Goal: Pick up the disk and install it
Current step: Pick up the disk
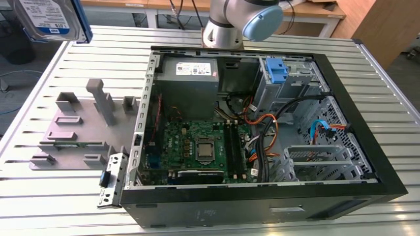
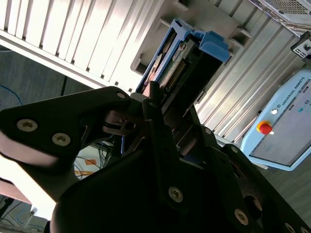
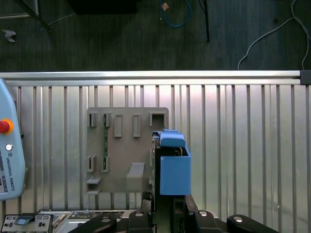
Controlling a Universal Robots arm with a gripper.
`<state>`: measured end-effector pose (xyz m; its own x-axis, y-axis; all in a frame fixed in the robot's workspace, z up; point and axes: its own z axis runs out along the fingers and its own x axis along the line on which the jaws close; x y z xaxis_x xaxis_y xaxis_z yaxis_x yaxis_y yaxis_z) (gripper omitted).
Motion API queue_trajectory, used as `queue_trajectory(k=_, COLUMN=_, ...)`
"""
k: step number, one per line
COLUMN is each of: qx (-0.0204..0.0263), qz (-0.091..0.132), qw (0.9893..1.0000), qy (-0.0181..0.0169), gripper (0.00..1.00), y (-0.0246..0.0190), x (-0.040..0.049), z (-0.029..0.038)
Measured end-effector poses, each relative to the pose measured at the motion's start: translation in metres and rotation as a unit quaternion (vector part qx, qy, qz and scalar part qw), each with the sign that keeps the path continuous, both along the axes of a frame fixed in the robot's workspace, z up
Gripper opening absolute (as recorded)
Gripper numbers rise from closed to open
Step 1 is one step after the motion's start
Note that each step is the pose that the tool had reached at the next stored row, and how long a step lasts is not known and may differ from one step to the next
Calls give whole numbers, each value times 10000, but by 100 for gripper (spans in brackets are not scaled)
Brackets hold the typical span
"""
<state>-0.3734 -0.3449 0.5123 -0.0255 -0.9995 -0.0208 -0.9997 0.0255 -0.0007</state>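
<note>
Slatted table (image 3: 243, 145) below; claw (image 3: 167, 200) clamped on disk (image 3: 174, 170).

1 disk (image 1: 49, 19), 1 case (image 1: 262, 206), 1 jig (image 1: 74, 132)

Arm (image 1: 223, 30) is presenting a silver-grey cylindrical joint housing, and a pale blue round cap (image 1: 262, 22) is closing off its end. In the second wrist view, the gripper (image 2: 167, 104) is showing a matte black, angular body with rounded corners, and silver screws (image 2: 27, 125) are sitting recessed in its plates. In the first wrist view, black linkages (image 3: 233, 222) are carrying similar screw heads.
</note>
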Motion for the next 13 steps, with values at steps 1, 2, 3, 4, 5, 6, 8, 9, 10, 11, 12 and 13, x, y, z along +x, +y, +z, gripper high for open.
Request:
queue_trajectory(k=1, qx=0, qz=0, qw=10000, qy=0, gripper=35, y=0, x=12, z=0)
queue_trajectory(k=2, qx=0, qz=-1, qw=10000, qy=0, gripper=35, y=0, x=26, z=-1)
queue_trajectory(k=3, qx=0, qz=-1, qw=10000, qy=0, gripper=35, y=0, x=42, z=0)
queue_trajectory(k=4, qx=0, qz=-1, qw=10000, qy=0, gripper=35, y=0, x=57, z=0)
queue_trajectory(k=5, qx=0, qz=0, qw=10000, qy=0, gripper=35, y=0, x=74, z=0)
queue_trajectory(k=6, qx=0, qz=0, qw=10000, qy=0, gripper=35, y=0, x=91, z=0)
queue_trajectory(k=8, qx=0, qz=-1, qw=10000, qy=0, gripper=35, y=0, x=123, z=0)
queue_trajectory(k=9, qx=0, qz=0, qw=10000, qy=0, gripper=35, y=0, x=139, z=0)
queue_trajectory(k=10, qx=0, qz=0, qw=10000, qy=0, gripper=35, y=0, x=156, z=0)
queue_trajectory(k=11, qx=0, qz=-1, qw=10000, qy=0, gripper=35, y=0, x=175, z=0)
queue_trajectory(k=12, qx=0, qz=0, qw=10000, qy=0, gripper=35, y=0, x=192, z=0)
queue_trajectory(k=13, qx=0, qz=0, qw=10000, qy=-1, gripper=35, y=0, x=207, z=-1)
